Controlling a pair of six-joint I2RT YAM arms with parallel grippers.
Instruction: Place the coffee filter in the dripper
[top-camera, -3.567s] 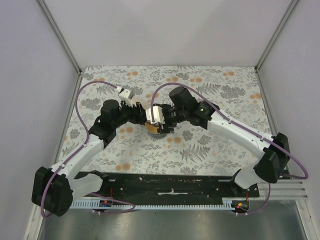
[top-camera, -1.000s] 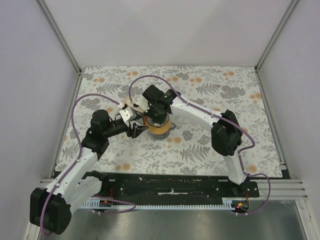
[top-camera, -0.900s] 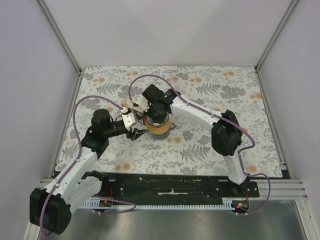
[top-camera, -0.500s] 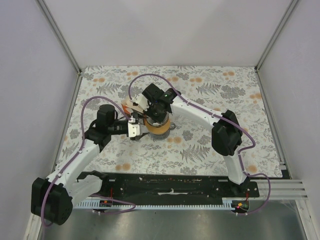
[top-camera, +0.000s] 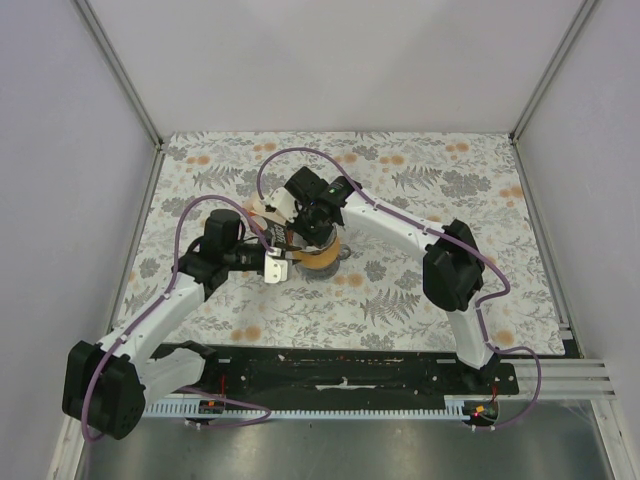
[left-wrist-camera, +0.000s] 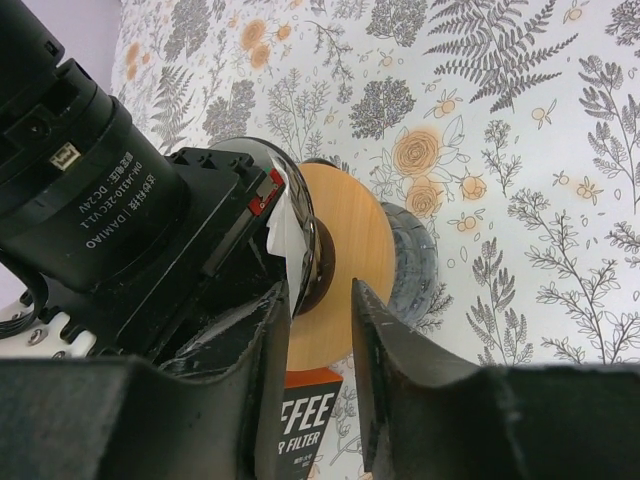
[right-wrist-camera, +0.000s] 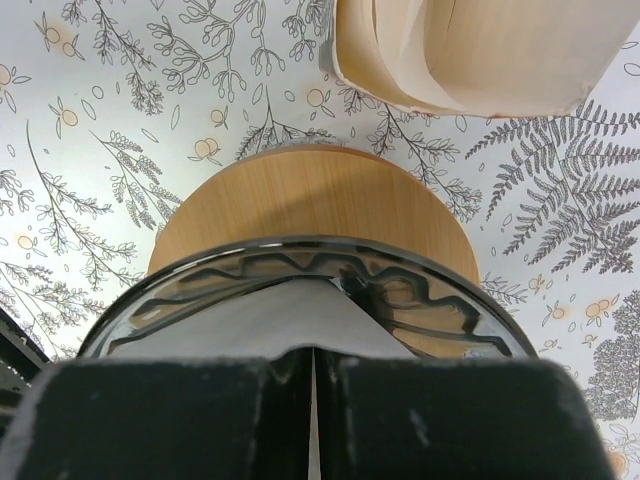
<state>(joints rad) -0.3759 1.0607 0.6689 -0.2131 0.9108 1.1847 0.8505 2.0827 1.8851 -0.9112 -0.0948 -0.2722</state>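
Swung inward since a second ago, the left pincer (top-camera: 276, 264) sits partly open, gripping nothing, just beside the grey see-through ribbed funnel-shaped dripper (right-wrist-camera: 300, 262). The right pincer (right-wrist-camera: 313, 375) is pinched onto the thin white paper coffee filter (right-wrist-camera: 265, 322), which lies inside that dripper.

A table (top-camera: 420, 190) under a flower-and-fern cloth (right-wrist-camera: 90, 120), with two things near its middle.
The pale cloth, printed with grey ferns and small orange blooms, covers the whole top. A dripper (right-wrist-camera: 310, 200) stands on it on a round tan collar, its ribbed see-through cone opening upward. Just beside it is an orange carton (left-wrist-camera: 310, 420) with a stack of cream papers (right-wrist-camera: 480, 50); whether the carton rests fully on the cloth cannot be told.
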